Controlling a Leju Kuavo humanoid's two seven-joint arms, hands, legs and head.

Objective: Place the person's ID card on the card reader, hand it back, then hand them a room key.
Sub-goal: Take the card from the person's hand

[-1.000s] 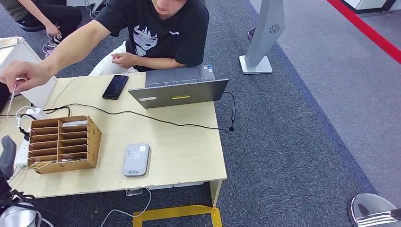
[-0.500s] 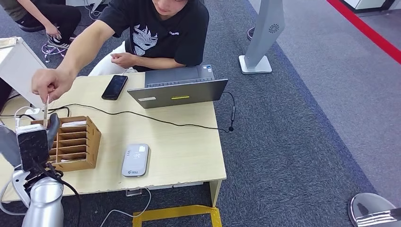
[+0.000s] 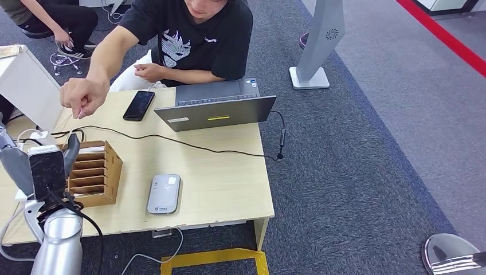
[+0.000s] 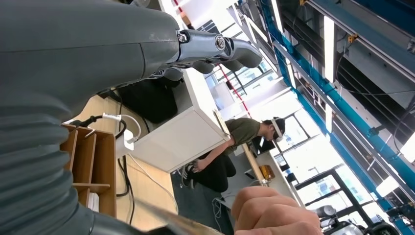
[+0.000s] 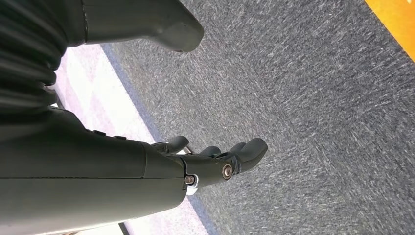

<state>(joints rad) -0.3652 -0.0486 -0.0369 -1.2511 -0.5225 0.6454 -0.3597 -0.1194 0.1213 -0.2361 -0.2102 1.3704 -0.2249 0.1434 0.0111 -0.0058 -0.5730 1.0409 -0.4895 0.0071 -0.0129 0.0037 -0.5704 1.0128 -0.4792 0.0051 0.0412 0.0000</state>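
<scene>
Head view: left robot hand (image 3: 44,169) raised above the desk (image 3: 218,183) at its left end, over the wooden slotted rack (image 3: 94,172), fingers apart, nothing in it. Person's hand (image 3: 83,97) reaches over the desk just beyond it, pinching a thin ID card (image 3: 80,112), edge-on. Grey card reader (image 3: 164,193) lies flat near the front edge, nothing on it. Laptop (image 3: 218,109) and phone (image 3: 139,105) at the far side.

Left wrist view: fingers (image 4: 220,49) spread, released; person's knuckles (image 4: 274,213) close by.

Right wrist view: right robot hand (image 5: 210,161) hangs over grey carpet (image 5: 318,98), fingers loosely extended, holding nothing.
</scene>
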